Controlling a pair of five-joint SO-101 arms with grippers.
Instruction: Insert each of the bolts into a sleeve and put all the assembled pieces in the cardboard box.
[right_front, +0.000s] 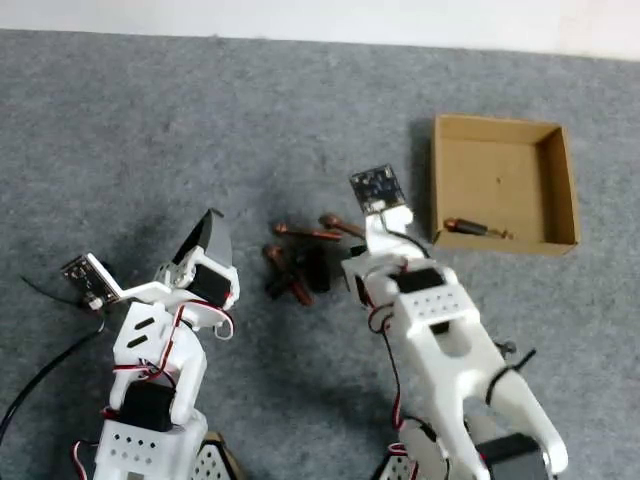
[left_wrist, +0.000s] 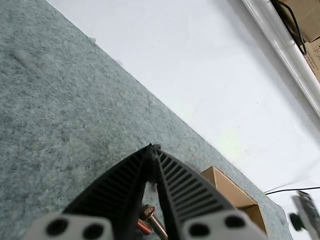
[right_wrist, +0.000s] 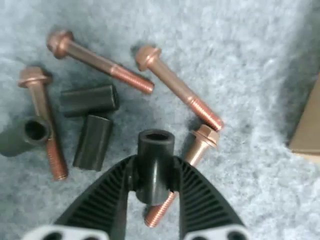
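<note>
Right fingers clamp a black sleeve between them, bore showing, likely so a bolt just beside can go in; left fingers pinched shut, empty; cardboard box well apart.

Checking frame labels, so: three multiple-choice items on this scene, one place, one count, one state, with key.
1. Where is the assembled piece?
A. in the cardboard box
B. among the loose bolts
C. beside the box, outside it

2. How many loose bolts lie outside the box?
A. two
B. four
C. six

3. The right gripper is:
A. open
B. shut on a bolt
C. shut on a black sleeve

Key: 1 A, it lies on the box floor. 2 B, the right wrist view shows four. 3 C, it clamps the sleeve's sides.
</note>
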